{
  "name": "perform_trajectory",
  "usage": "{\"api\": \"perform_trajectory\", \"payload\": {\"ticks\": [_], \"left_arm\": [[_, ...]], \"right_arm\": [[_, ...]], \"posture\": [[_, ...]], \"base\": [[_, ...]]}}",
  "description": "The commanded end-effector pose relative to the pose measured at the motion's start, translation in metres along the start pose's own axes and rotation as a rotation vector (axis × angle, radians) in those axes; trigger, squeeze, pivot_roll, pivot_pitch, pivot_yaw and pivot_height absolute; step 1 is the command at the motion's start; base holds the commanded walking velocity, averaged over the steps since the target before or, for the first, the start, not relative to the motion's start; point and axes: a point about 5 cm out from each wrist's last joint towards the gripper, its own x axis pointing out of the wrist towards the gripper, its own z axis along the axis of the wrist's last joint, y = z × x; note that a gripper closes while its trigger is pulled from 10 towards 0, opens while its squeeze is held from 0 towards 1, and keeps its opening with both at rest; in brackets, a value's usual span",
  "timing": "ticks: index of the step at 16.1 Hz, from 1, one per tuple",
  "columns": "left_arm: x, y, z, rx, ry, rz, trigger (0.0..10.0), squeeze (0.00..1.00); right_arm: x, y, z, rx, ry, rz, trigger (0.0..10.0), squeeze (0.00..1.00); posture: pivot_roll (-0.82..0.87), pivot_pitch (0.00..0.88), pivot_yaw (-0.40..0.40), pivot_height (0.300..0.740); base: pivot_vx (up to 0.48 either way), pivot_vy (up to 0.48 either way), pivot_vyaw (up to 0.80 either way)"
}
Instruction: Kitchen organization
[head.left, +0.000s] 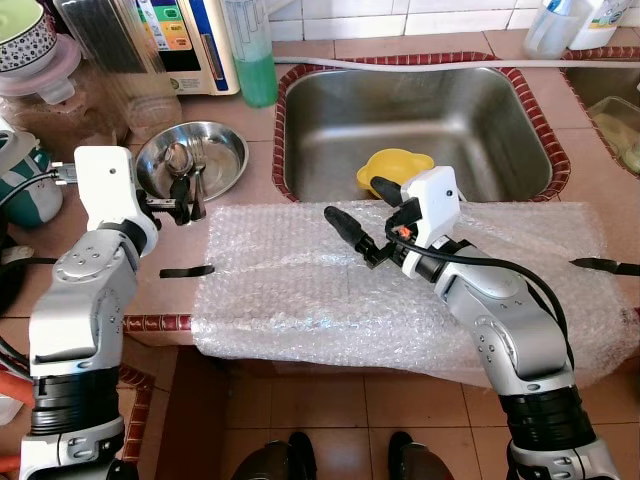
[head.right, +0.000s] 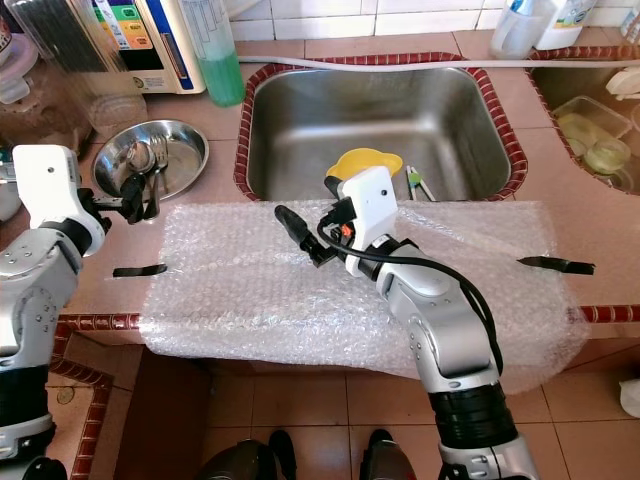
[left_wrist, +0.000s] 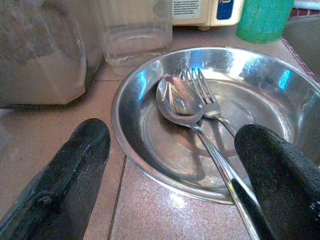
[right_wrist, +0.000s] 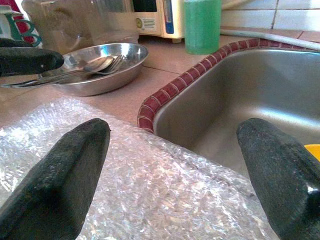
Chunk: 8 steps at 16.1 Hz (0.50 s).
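Note:
A round steel bowl (head.left: 215, 150) sits on the tiled counter left of the sink, with a spoon (left_wrist: 176, 99) and a fork (left_wrist: 202, 86) lying in it. Their handles stick out over the near rim. My left gripper (head.left: 188, 202) is open at that rim, and the spoon handle runs close by one finger (left_wrist: 280, 175). My right gripper (head.left: 365, 208) is open above a sheet of bubble wrap (head.left: 300, 290), close to the sink's front edge, holding nothing.
The steel sink (head.left: 440, 110) holds a yellow item (head.left: 398, 165). A green bottle (head.left: 256, 60), jars and an appliance stand at the back left. Black strips (head.left: 187, 271) (head.left: 606, 266) lie at both ends of the wrap. The counter's front edge is near my body.

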Motion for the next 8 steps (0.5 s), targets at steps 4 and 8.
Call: {"api": "perform_trajectory", "payload": {"ticks": [4,8], "left_arm": [[-0.016,-0.001,-0.007,-0.070,0.060,-0.075,10.0,0.00],[-0.019,-0.015,-0.010,-0.034,0.079,-0.216,10.0,0.00]], "right_arm": [[-0.001,0.005,0.000,-0.019,0.005,0.049,10.0,0.00],[0.000,0.005,-0.001,-0.036,0.018,0.084,10.0,0.00]], "posture": [[-0.04,0.266,0.089,0.740],[-0.03,0.266,0.079,0.740]], "base": [[0.000,0.000,0.00],[0.000,0.000,0.00]]}}
